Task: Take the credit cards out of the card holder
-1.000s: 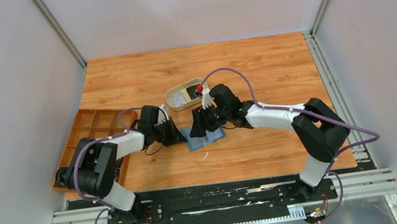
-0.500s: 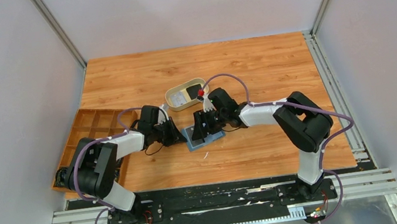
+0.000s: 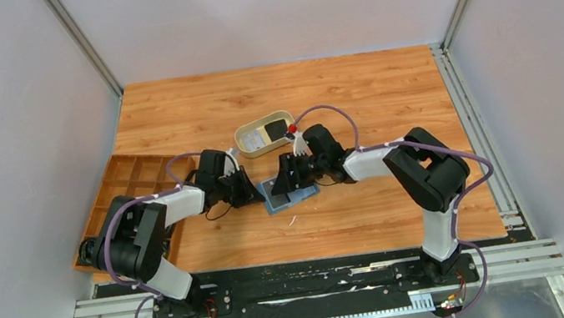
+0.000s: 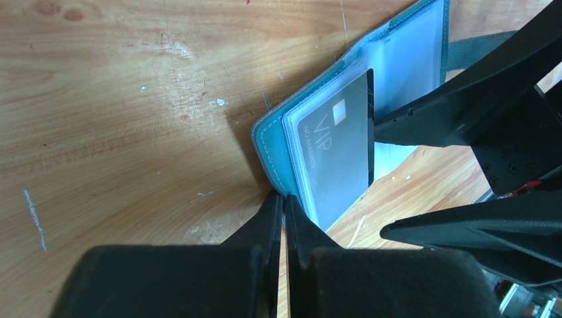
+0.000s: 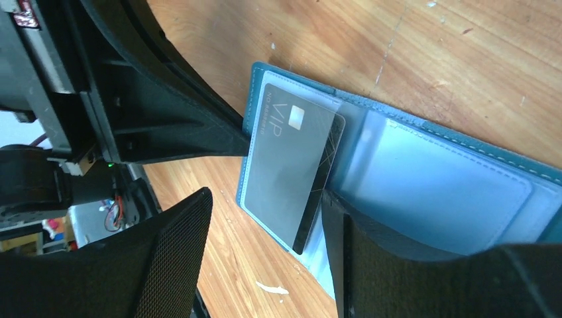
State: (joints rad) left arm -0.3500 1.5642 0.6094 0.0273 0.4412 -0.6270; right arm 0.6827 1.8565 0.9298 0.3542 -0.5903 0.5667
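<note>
Holder (image 4: 268, 142), stitched teal, pinched by L hand (image 4: 285, 204); R hand (image 5: 265, 205) open astride glossy card (image 5: 291, 165).

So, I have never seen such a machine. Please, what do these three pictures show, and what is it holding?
These are two robot arms bolted at the table's near edge. The wide picture looks down from above; the other two come from a small camera on each wrist. On the wooden table lies an open teal card holder, with a beige oval tray behind it and a wooden box with compartments at the left. The left fingers are shut on the holder's edge, apparently to steady it. The right fingers are open, one on each side of a grey card marked VIP, not yet taken out of the holder.
</note>
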